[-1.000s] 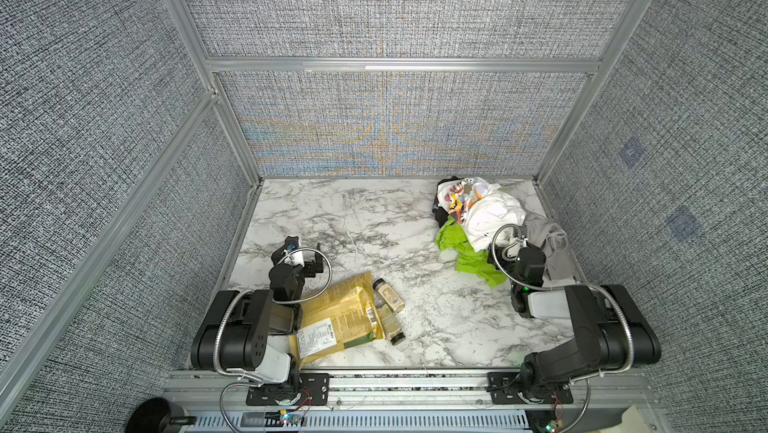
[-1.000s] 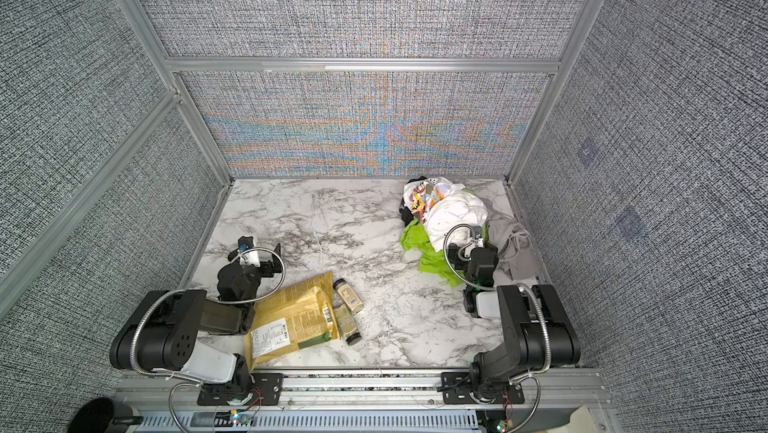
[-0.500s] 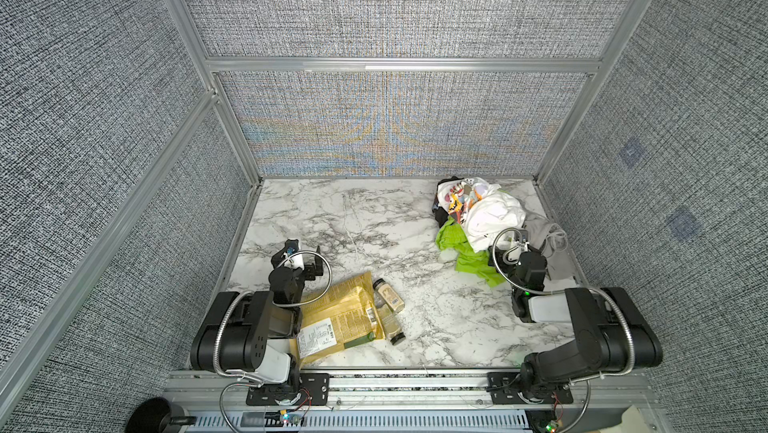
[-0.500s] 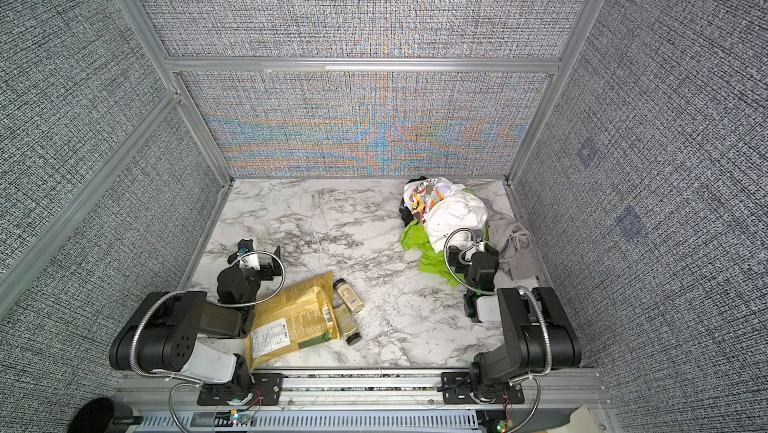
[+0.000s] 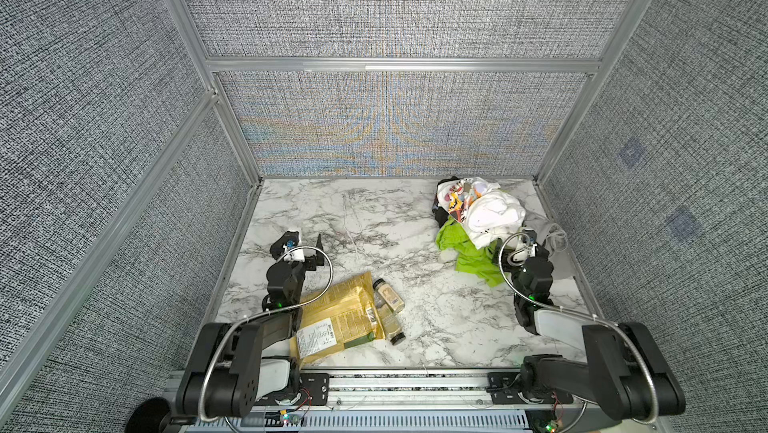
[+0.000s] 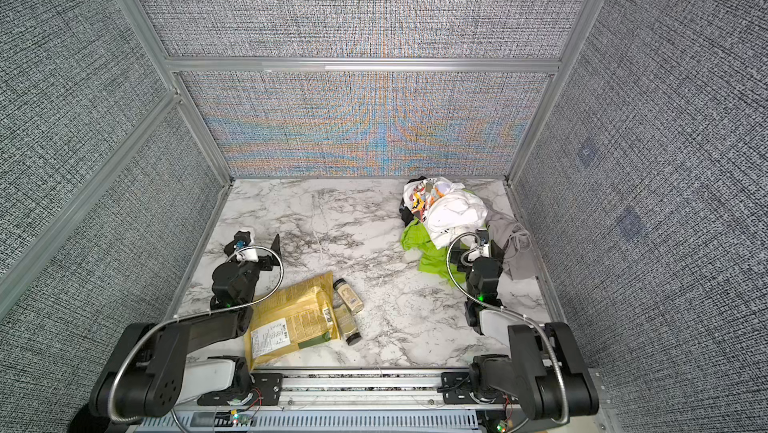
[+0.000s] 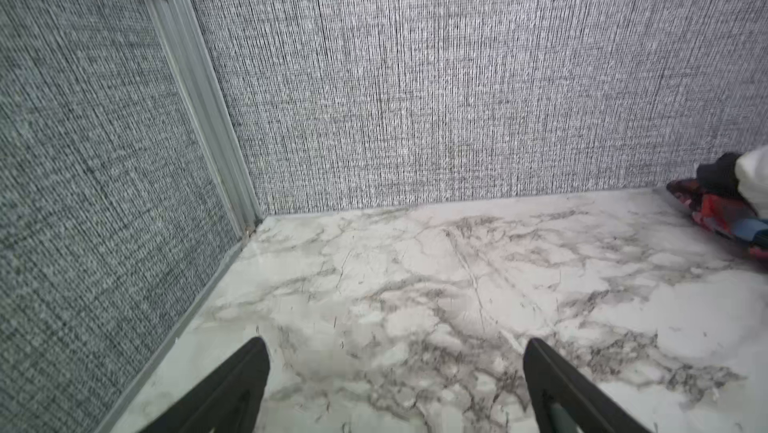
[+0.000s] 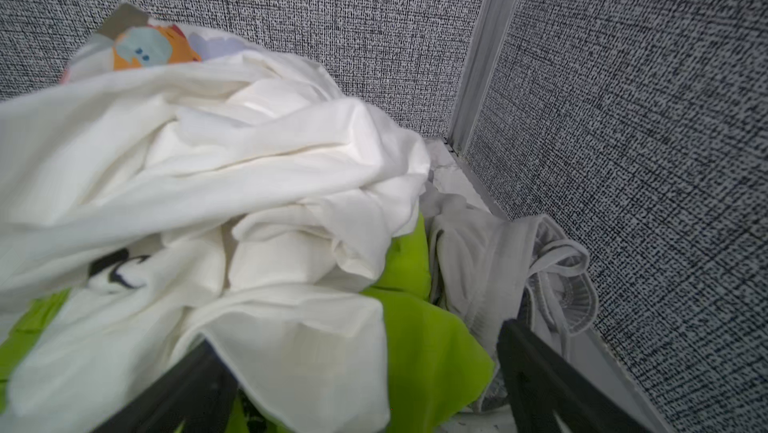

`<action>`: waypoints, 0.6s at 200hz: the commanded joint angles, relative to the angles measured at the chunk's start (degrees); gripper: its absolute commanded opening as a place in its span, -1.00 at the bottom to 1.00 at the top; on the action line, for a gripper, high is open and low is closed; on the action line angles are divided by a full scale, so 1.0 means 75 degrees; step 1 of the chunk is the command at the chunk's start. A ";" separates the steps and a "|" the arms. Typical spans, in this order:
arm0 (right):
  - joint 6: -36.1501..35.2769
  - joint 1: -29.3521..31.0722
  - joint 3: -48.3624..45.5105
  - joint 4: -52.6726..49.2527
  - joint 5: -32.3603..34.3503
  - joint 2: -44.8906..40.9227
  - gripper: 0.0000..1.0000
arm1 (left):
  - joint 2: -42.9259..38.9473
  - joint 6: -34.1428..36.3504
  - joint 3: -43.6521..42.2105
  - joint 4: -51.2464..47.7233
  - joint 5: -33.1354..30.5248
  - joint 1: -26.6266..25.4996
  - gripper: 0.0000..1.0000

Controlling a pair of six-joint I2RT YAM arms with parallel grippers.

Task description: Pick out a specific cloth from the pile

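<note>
1. right claw point(image 8: 353, 335): jaws spread wide, nothing gripped. Sits at near edge of pile point(image 6: 453, 214), w/ white shirt point(image 8: 249, 160) hem & green cloth point(image 8: 424, 327) btwn its fingers.
2. cloth point(image 6: 513, 244): light grey, crumpled, thin drawstrings showing. Lies far right on desk point(image 5: 374, 219), against right wall, just right of pile & right claw.
3. left claw point(image 7: 394, 341): released too, over bare marble on left side, well apart from pile.
4. yellow packet point(image 5: 340, 318) + 2 bottles point(image 5: 388, 293): near-centre, touching.
</note>
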 commanded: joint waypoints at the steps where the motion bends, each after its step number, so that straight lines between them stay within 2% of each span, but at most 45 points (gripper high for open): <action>1: 0.0016 0.0284 0.0306 -0.1057 0.0547 -0.0571 0.98 | -0.0488 -0.0530 0.0465 -0.1202 -0.0239 -0.0142 0.97; 30: 0.0365 0.0959 0.1192 -0.2972 0.1107 -0.1360 0.98 | -0.0444 -0.1164 0.2086 -0.3410 -0.0287 -0.0464 0.97; 46: 0.0813 0.1338 0.1651 -0.3787 0.1388 -0.1542 0.98 | -0.0289 -0.1434 0.2776 -0.4047 0.0031 -0.0599 0.97; 85: 0.1628 0.1898 0.2501 -0.4706 0.1510 -0.1559 0.98 | 0.0223 -0.2088 0.4592 -0.5624 0.0512 -0.1057 0.97; 101: 0.2067 0.1963 0.2978 -0.5325 0.1591 -0.1446 0.98 | 0.0547 -0.2277 0.5464 -0.6390 0.1149 -0.1128 0.97; 120: 0.2609 0.1960 0.3482 -0.6194 0.1783 -0.1319 0.98 | 0.0907 -0.2489 0.6213 -0.6945 0.2281 -0.1164 0.97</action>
